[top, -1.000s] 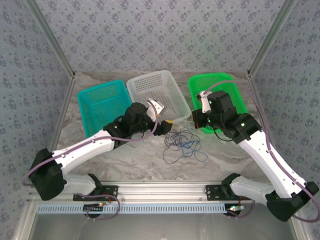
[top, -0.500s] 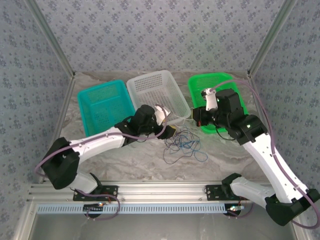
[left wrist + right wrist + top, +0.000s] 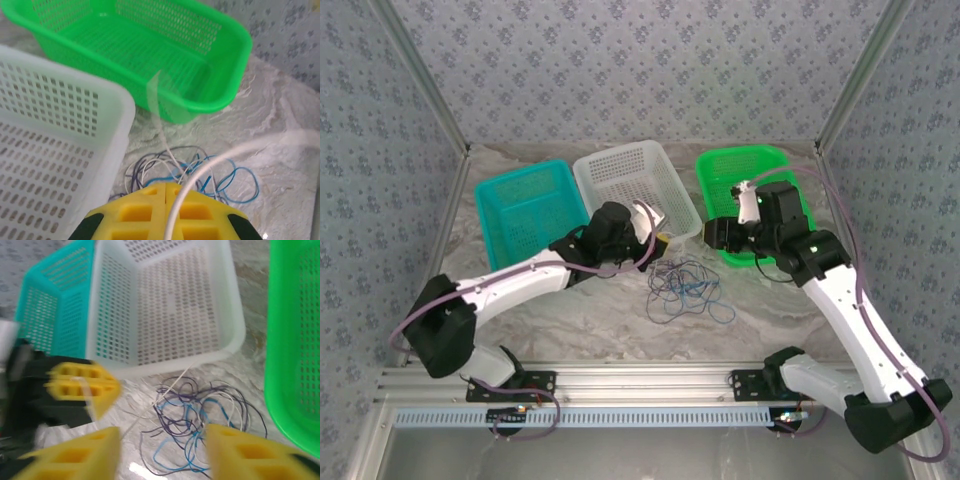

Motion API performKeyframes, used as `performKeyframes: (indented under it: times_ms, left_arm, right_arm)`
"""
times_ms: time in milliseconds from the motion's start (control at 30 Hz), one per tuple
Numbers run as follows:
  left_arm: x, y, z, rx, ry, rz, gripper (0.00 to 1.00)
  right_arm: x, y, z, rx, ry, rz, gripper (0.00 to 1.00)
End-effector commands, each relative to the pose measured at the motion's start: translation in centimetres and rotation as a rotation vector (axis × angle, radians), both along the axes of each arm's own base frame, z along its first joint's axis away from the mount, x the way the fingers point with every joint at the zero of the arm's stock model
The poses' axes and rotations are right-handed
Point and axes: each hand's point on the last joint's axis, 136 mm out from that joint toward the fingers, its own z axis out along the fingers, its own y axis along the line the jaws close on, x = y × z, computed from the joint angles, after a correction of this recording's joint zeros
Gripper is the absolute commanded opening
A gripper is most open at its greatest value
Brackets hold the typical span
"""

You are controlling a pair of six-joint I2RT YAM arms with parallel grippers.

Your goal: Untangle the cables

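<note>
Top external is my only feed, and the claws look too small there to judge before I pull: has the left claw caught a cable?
Observer: The left wrist camera shows the left claw shut, with a pale cable running out of its grip.
Operator: And the right claw?
Observer: The right wrist camera shows the right claw open and holding nothing, with the tangle of blue, dark and pale cables lying ahead of it.

green basket [image 3: 240, 37], white basket [image 3: 125, 107], teal basket [image 3: 485, 190]: perforated plastic, glossy | cables [image 3: 685, 290]: thin smooth sheathing | table [image 3: 600, 320]: marble-look, smooth, slight sheen | left gripper [image 3: 166, 190]: yellow moulded plastic, matt
</note>
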Motion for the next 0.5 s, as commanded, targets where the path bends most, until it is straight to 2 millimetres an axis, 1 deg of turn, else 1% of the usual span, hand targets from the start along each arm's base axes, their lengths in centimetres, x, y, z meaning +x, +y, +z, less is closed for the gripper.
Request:
performKeyframes:
  times_ms: [0, 67, 233, 333, 467]
  left_arm:
    - [-0.3, 0.5, 5.8, -0.076, -0.076, 0.010, 0.00]
    - [-0.5, 0.7, 6.7, -0.082, -0.074, 0.015, 0.00]
    - [-0.6, 1.2, 8.7, -0.122, -0.068, 0.041, 0.00]
    - [-0.5, 1.3, 9.9, -0.159, -0.073, 0.058, 0.00]
    - [-0.1, 1.2, 10.9, -0.195, -0.057, 0.087, 0.00]
  right_arm:
    - [-0.2, -1.1, -3.0, -0.062, 0.088, -0.045, 0.66]
    - [-0.2, -0.9, -3.7, -0.060, 0.091, -0.033, 0.69]
    - [-0.9, -0.9, -5.6, -0.076, 0.114, -0.022, 0.70]
    - [-1.5, 0.6, -7.1, -0.083, 0.116, 0.039, 0.70]
    - [-2.1, 2.1, -9.0, -0.132, 0.060, 0.097, 0.74]
